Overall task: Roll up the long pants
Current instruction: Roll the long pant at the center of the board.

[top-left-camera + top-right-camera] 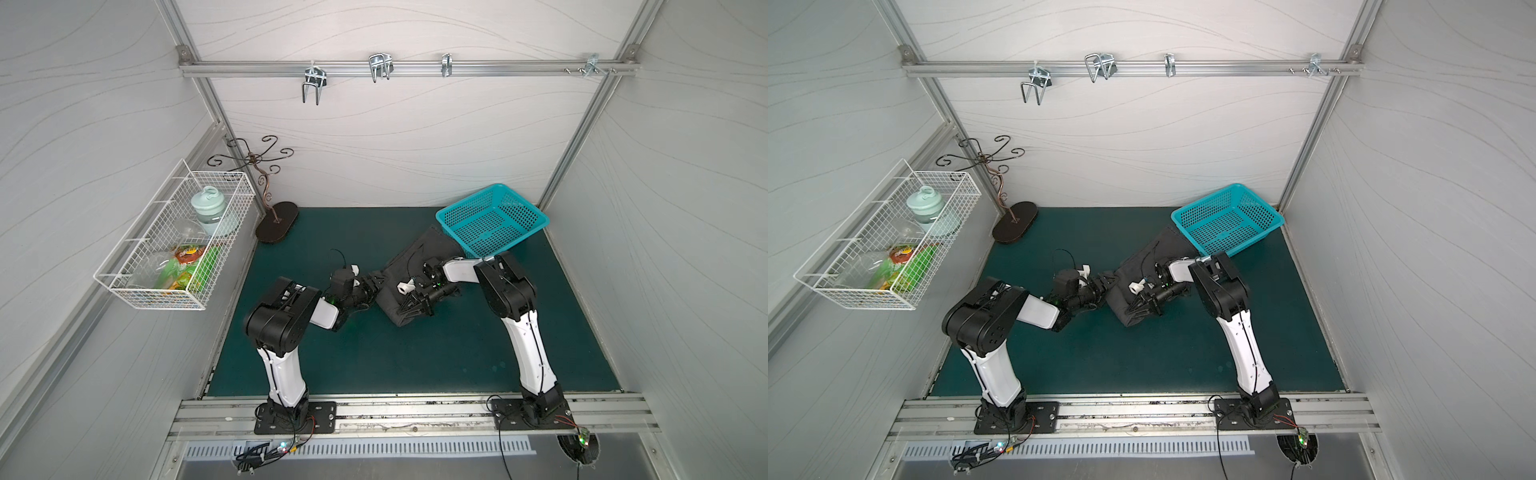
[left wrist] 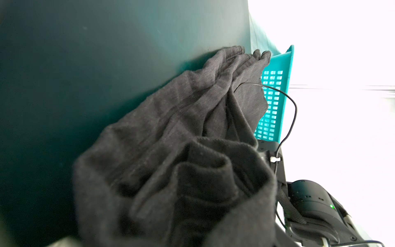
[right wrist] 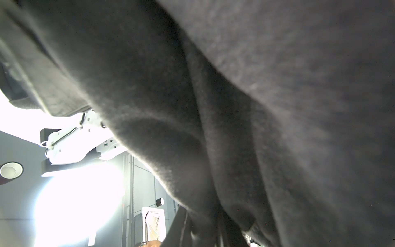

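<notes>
lying bunched toward the back of the green mat (image 1: 374,365), the long pants (image 1: 434,249) run from a thick folded end near the middle to a far end tucked against the teal basket (image 1: 469,199). the right gripper (image 1: 406,309) sits on the near end — in the right wrist view the folds gather into its pinch. the left gripper (image 1: 375,284) meets the cloth's left edge; i cannot tell whether it is spread.

Pale walls (image 1: 395,137) with wavy lines close in a dark green mat (image 1: 374,357). A metal rail (image 1: 498,66) carries hooks (image 1: 379,66) across the back.
</notes>
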`<control>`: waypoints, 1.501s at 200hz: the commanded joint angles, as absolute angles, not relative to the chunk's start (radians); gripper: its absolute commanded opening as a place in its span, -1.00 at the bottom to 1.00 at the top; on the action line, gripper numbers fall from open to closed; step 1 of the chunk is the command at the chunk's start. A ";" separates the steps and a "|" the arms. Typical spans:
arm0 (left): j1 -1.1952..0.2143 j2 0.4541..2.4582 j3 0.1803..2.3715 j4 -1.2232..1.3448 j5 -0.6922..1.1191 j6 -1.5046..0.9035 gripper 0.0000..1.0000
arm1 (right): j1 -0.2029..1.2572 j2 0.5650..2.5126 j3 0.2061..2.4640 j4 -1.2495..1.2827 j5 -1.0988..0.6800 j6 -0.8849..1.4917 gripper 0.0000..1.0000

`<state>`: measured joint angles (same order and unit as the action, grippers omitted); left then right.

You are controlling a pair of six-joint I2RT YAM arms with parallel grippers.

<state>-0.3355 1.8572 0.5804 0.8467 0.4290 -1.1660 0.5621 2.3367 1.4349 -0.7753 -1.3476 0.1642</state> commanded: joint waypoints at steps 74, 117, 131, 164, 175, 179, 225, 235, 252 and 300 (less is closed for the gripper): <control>-0.305 1.801 0.625 0.402 0.280 -1.013 -0.41 | 0.546 2.448 1.388 -0.859 -1.107 0.186 -0.74; -0.308 1.669 0.681 0.123 0.116 -0.905 -0.70 | 0.577 2.343 1.421 -0.878 -0.980 0.138 -0.18; -0.310 1.620 0.687 0.054 0.051 -0.883 -0.72 | 0.592 2.294 1.427 -0.892 -0.907 0.123 -0.06; -0.321 1.545 0.704 -0.077 -0.061 -0.856 -0.78 | 0.632 2.157 1.406 -0.921 -0.687 0.102 0.18; -0.327 1.541 0.719 -0.126 -0.088 -0.862 -0.79 | 0.656 2.106 1.396 -0.936 -0.590 0.094 0.21; -0.329 1.543 0.727 -0.147 -0.099 -0.866 -0.79 | 0.668 2.086 1.391 -0.942 -0.539 0.093 0.21; -0.399 1.581 0.805 -0.272 -0.153 -0.908 -0.79 | 0.925 1.826 1.275 -0.859 0.053 0.062 0.29; -0.411 1.602 0.832 -0.297 -0.152 -0.914 -0.79 | 0.991 1.784 1.243 -0.815 0.132 0.062 0.30; -0.426 1.637 0.874 -0.339 -0.142 -0.924 -0.80 | 1.094 1.735 1.201 -0.739 0.258 0.059 0.32; -0.434 1.662 0.929 -0.442 -0.115 -0.954 -0.80 | 1.229 1.672 1.152 -0.559 0.461 0.092 0.51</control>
